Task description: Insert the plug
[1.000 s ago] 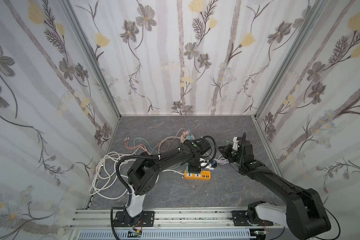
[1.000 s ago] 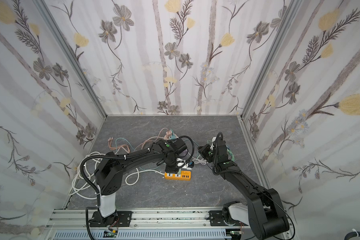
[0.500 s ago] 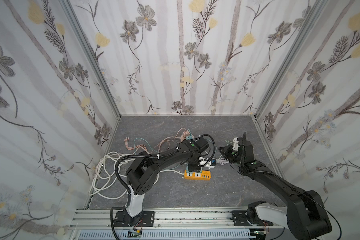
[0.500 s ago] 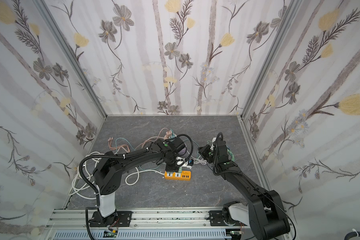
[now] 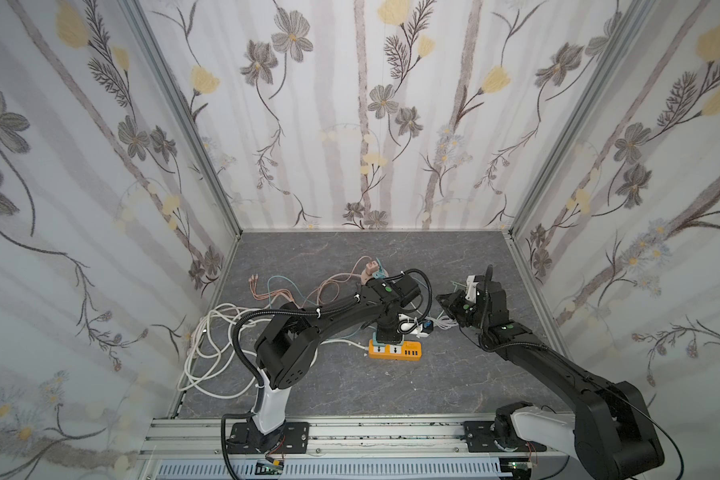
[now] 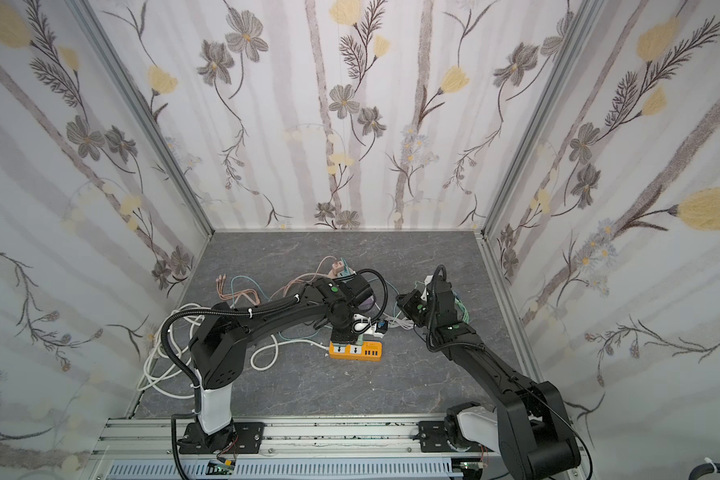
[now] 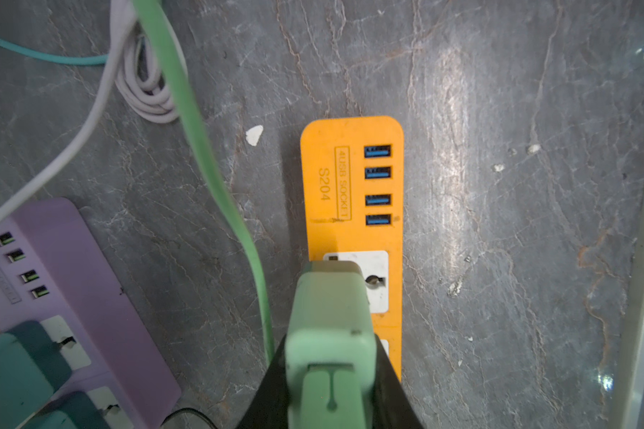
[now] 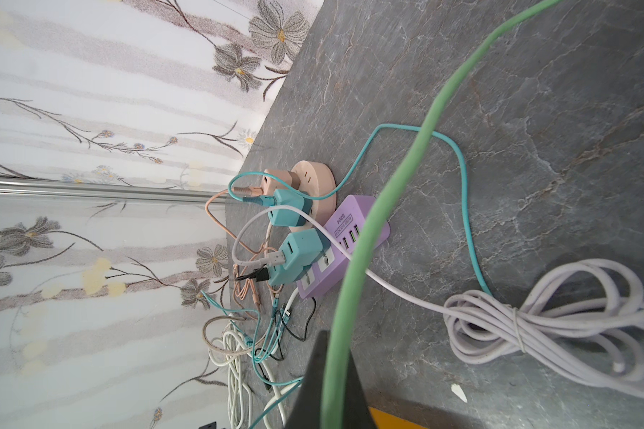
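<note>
In both top views the left gripper (image 5: 387, 332) hangs over the orange power strip (image 5: 395, 349). Left wrist: it grips the green plug (image 7: 329, 334) at the strip's white socket (image 7: 378, 282) (prongs hidden). Right wrist: the right gripper (image 8: 329, 386) pinches the green cable (image 8: 387, 193).

The grey, veined worktop (image 5: 350, 386) carries an orange power strip (image 5: 410, 353) lying flat near its middle. Toward the back edge lie a purple power strip (image 8: 344, 213) and, just beside it, a round peach socket (image 8: 313, 178). Loose white cable (image 5: 203, 332) loops along the left edge. A bundled lavender cord (image 8: 536, 323) and a small white chip (image 7: 254, 134) lie near the orange strip — both apart from it.
</note>
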You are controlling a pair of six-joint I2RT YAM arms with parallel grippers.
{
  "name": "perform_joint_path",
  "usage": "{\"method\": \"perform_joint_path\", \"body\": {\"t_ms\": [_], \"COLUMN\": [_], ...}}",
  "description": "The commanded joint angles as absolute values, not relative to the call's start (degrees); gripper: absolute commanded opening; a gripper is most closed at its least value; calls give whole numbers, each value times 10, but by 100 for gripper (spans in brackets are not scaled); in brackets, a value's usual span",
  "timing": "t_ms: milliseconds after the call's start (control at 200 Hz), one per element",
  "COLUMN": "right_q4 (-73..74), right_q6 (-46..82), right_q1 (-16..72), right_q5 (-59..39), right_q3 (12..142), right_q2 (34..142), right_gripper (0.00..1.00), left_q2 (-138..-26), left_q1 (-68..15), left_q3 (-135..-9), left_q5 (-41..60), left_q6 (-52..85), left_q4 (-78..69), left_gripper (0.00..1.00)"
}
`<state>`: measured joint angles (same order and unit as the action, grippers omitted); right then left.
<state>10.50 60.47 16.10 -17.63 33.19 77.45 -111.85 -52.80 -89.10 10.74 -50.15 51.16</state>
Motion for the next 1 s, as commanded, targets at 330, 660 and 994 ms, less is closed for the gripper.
{"method": "perform_joint_path", "body": {"t_ms": [330,660,994], "right_q4": [103,70,-138], "right_q6": [601,554,483], "right_q1": [161,162,157], "right_q5": [-173,-174,-106], "right_q3": [335,369,451], "right_q2": [767,783,814], "right_gripper": [1,5,82], "left_q2": [-1144,-1139,-992], "left_q1": [-528,-512,-512], "left_q3": [-860,-790,-859], "left_q5": [103,72,175], "left_q6": [-521,-488,-423], "left_q4": [500,434,439], "left_gripper": [0,0,100]}}
